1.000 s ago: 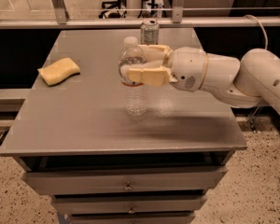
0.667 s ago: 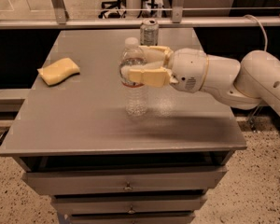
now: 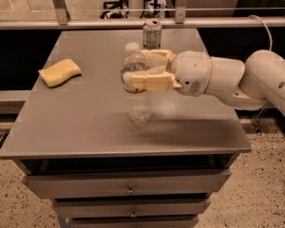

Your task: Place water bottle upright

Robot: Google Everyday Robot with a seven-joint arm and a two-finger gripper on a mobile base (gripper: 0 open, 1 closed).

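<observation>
The water bottle (image 3: 139, 103) is clear and ribbed, with a white cap. It stands upright near the middle of the grey table (image 3: 76, 122), its base at or just above the surface. My gripper (image 3: 135, 69) reaches in from the right and is opening around the bottle's upper part at the label band. One cream finger (image 3: 149, 82) crosses in front of the bottle and the other passes behind it. The label is mostly hidden by the fingers.
A silver drink can (image 3: 152, 33) stands at the table's back edge, just behind the gripper. A yellow sponge (image 3: 60, 72) lies at the left. Metal rails run behind the table. Drawers sit below its front edge.
The gripper and the bottle have come down slightly; the bottle's base is now closer to the tabletop. The can and sponge have not moved.
</observation>
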